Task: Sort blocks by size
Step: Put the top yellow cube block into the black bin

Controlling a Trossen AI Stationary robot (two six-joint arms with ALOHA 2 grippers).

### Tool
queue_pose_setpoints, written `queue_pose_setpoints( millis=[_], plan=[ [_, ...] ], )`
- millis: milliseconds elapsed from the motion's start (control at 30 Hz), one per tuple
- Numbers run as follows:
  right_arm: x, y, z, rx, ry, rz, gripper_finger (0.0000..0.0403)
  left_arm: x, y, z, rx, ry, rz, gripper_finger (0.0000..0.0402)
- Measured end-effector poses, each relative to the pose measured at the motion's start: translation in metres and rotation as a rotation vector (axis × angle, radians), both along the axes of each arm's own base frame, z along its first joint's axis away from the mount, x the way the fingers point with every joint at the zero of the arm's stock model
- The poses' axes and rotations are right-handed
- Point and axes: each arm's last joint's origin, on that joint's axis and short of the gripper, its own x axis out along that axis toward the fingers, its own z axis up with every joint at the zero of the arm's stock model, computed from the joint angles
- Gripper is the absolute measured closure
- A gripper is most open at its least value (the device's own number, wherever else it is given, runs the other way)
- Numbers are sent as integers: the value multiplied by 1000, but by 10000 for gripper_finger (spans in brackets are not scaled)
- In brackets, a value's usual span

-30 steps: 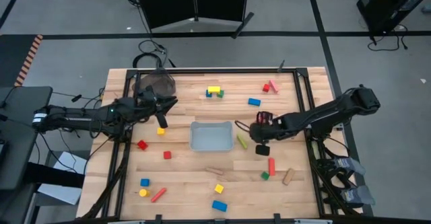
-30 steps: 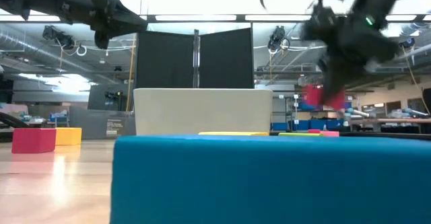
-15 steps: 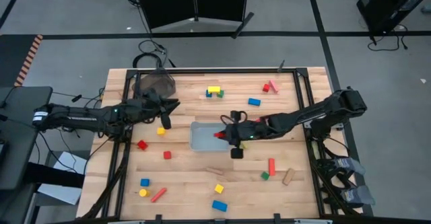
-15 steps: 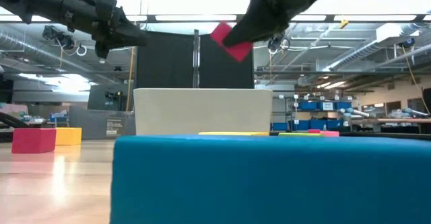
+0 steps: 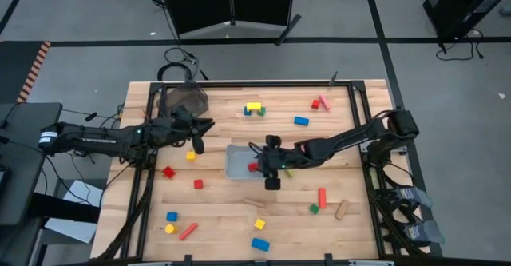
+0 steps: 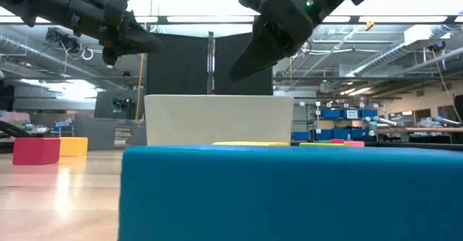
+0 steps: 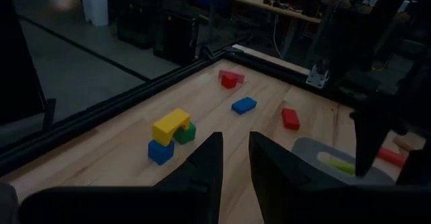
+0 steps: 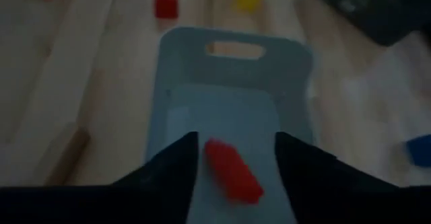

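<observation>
My right gripper (image 5: 263, 168) hangs open over the right part of the clear tray (image 5: 239, 150). It also shows in the right wrist view (image 8: 236, 158) and the low view (image 6: 249, 60). A red bar (image 8: 232, 171) lies inside the tray between and below the fingers, apart from both; it shows in the high view (image 5: 254, 168) too. My left gripper (image 5: 195, 138) is in the air near the dark bowl (image 5: 182, 100), its fingers a narrow gap apart (image 7: 234, 158) and empty. Other blocks lie scattered on the table.
A yellow cube (image 5: 191, 156) and red cubes (image 5: 168, 171) lie left of the tray. A yellow, blue and green group (image 5: 254, 108) lies beyond it. A red bar (image 5: 322, 197), a green cube (image 5: 314, 208) and wood pieces (image 5: 342, 210) lie at the near right. A large blue block (image 6: 289, 190) fills the low view's foreground.
My right gripper has carried the red bar toward the table's left, from right of the tray to above it. Half a second ago the bar was held above the tray; now it has left the fingers and lies inside the tray.
</observation>
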Motion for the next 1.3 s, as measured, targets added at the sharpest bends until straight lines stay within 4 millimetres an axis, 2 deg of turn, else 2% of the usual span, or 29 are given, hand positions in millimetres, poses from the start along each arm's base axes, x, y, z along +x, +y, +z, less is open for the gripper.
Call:
queue_pose_setpoints(
  millis=[100,200,333,433,533,667,833,933,1033,1200,1300],
  plan=[
    [-7,-1,16,-51,-39,-46,160,0,0,0,0,-1,0,321],
    [-21,0,36,-117,-100,-89,151,0,0,0,-3,-2,1,321],
    [-51,-2,59,-134,-185,-133,154,0,0,-1,-8,7,2,321],
    [-78,-6,66,-121,-244,-206,160,-1,1,-4,-38,27,35,321],
    [-104,-9,61,-82,-288,-289,164,-5,2,-8,-97,111,97,321],
    [-131,-9,42,10,-354,-392,165,-8,1,-5,-147,254,125,320],
    [-145,-7,19,115,-416,-422,163,2,-2,13,-157,353,9,306],
    [-148,-6,13,130,-426,-418,165,8,-2,13,-165,534,-22,290],
    [-148,-6,12,125,-421,-414,165,13,-2,2,-182,730,-22,271],
    [-148,-7,12,81,-409,-395,162,29,-4,-26,-241,922,-103,238],
    [-148,-7,12,79,-407,-396,161,32,-5,-41,-256,1050,-123,219]
  ],
)
